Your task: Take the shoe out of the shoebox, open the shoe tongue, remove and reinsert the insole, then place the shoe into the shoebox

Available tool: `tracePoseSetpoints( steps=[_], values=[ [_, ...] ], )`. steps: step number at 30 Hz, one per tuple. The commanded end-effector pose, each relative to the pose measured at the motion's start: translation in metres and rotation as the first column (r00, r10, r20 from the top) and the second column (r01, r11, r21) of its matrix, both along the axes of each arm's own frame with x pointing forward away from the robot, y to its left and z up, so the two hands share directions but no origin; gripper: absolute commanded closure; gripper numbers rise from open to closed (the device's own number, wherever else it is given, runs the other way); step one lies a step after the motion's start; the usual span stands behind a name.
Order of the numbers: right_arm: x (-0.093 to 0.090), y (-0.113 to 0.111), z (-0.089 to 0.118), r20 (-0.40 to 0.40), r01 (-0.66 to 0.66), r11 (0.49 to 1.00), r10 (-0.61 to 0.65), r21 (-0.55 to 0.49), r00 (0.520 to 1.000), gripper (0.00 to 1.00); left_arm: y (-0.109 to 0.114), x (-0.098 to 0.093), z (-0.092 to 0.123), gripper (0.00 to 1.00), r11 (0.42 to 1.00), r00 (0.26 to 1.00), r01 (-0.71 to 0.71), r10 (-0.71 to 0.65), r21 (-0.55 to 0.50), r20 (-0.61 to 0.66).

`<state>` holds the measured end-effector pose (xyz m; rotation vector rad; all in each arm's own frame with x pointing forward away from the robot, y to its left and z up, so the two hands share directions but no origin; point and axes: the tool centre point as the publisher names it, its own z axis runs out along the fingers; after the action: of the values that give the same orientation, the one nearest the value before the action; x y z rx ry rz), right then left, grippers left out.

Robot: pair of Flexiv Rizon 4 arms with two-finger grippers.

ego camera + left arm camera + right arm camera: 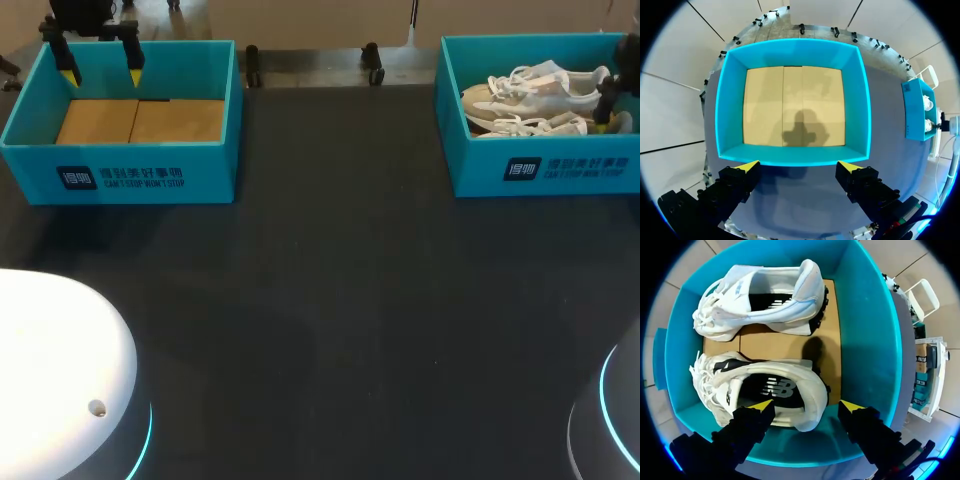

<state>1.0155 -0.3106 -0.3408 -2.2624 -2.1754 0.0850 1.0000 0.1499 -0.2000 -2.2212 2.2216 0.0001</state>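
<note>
Hovering above the right shoebox (867,340), the right jaws stand wide apart and grip nothing. 1 of their yellow fingertips (759,405) hangs over the heel opening of the nearer shoe (810,400), and the other hangs over the box's inner wall just beside that heel; whether either one touches anything I cannot tell. The nearer shoe is white, and its dark insole (772,389) shows through the opening. Ahead of it, further from the jaws, lies the second shoe (765,295), also white. The 2 lie side by side with their laces toward the same end wall, on the box's tan floor (775,342). The left jaws are likewise spread open with nothing between them. Their yellow tips (748,166) are poised above the rim of 1 long wall of the left shoebox (729,105). That box's cardboard bottom (795,90) carries the jaws' dark shadow. From the head view, the 2 teal boxes stand well apart on the dark counter (330,300), 1 at its far left and 1 at its far right. Each arm is over the box on its own side.
</note>
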Motion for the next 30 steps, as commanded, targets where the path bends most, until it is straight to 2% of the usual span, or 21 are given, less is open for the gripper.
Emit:
tracePoseSetpoints(
  steps=[1,30],
  values=[
    [-0.002,0.002,-0.003,0.009,-0.004,1.000,0.004,-0.004,1.000,0.16,0.000,0.000,0.000,0.00,1.000,1.000,0.000,0.000,0.000,0.000],
    [-0.003,0.000,-0.031,-0.002,-0.025,0.999,0.025,0.020,1.000,0.20,0.000,0.000,0.000,0.00,1.000,1.000,0.000,0.000,0.000,0.000]
  ],
)
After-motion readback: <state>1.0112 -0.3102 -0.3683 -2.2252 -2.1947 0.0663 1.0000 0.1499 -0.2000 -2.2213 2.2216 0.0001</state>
